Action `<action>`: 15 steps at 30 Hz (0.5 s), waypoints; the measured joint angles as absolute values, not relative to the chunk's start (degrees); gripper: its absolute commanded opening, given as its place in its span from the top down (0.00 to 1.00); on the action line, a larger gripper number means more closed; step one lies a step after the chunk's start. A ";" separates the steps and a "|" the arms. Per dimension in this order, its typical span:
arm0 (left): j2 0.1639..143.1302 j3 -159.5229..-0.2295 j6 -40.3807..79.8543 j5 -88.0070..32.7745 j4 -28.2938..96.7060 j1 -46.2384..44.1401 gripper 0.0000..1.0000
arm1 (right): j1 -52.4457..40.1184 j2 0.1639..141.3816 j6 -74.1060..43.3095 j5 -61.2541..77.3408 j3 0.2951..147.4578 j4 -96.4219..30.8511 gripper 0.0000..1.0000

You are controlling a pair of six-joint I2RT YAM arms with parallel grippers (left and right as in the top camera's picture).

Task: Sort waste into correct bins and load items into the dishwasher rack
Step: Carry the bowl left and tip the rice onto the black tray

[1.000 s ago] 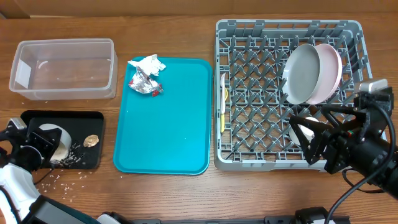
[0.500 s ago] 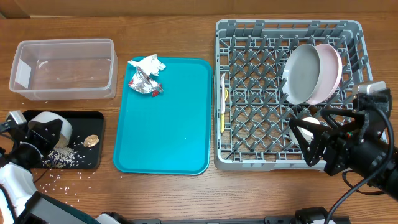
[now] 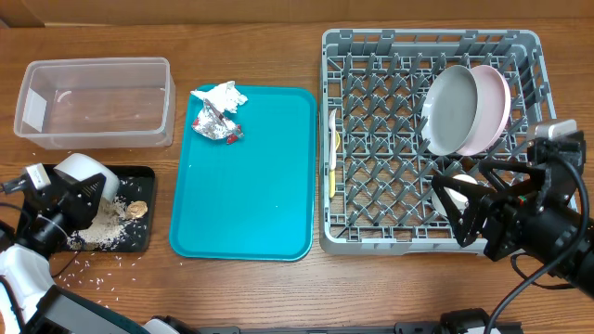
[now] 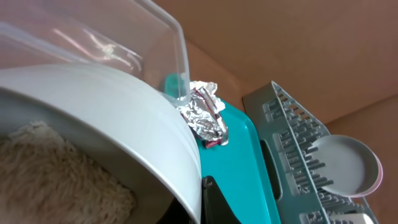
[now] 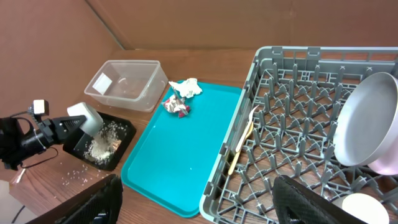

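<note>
My left gripper (image 3: 72, 193) is shut on the small white bowl (image 3: 83, 176) and holds it tipped over the black tray (image 3: 139, 173). Rice (image 3: 109, 219) lies heaped on the tray beside the brown scrap (image 3: 137, 209). In the left wrist view the bowl (image 4: 106, 106) fills the lower left of the frame with rice (image 4: 50, 174) inside, against one black finger (image 4: 209, 200). The napkin (image 3: 223, 95) and foil wrapper (image 3: 221, 127) lie on the teal tray (image 3: 251, 186). The rack (image 3: 390, 56) holds the grey plate (image 3: 450, 109), pink plate (image 3: 498, 107), utensil (image 3: 332, 148) and white cup (image 3: 455, 193). My right gripper (image 3: 475, 199) is open above the rack's front right.
The clear tub (image 3: 93, 102) stands behind the black tray with little in it. Loose rice grains (image 3: 88, 269) are scattered on the wood in front of the black tray. The right wrist view shows the tub (image 5: 127, 84), teal tray (image 5: 180, 149) and rack (image 5: 298, 124).
My left gripper has lifted the bowl up and to the right over the black tray and tipped it. The rice heap on the tray has grown. The right arm has barely moved.
</note>
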State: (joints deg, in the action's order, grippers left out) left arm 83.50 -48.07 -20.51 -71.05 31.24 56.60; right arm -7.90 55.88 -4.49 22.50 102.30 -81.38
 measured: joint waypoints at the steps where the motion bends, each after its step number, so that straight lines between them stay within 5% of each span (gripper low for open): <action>1: 83.50 -48.07 -20.99 -71.66 31.40 56.93 0.96 | -7.90 55.88 -4.47 22.50 102.30 -81.23 0.19; 15: 84.36 -47.99 -26.20 -81.49 34.44 63.22 0.96 | -7.90 55.88 -4.47 22.50 102.30 -80.16 0.19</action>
State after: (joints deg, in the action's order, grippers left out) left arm 84.36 -47.99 -26.20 -81.49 34.44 63.22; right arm -7.90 55.88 -4.47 22.50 102.30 -80.16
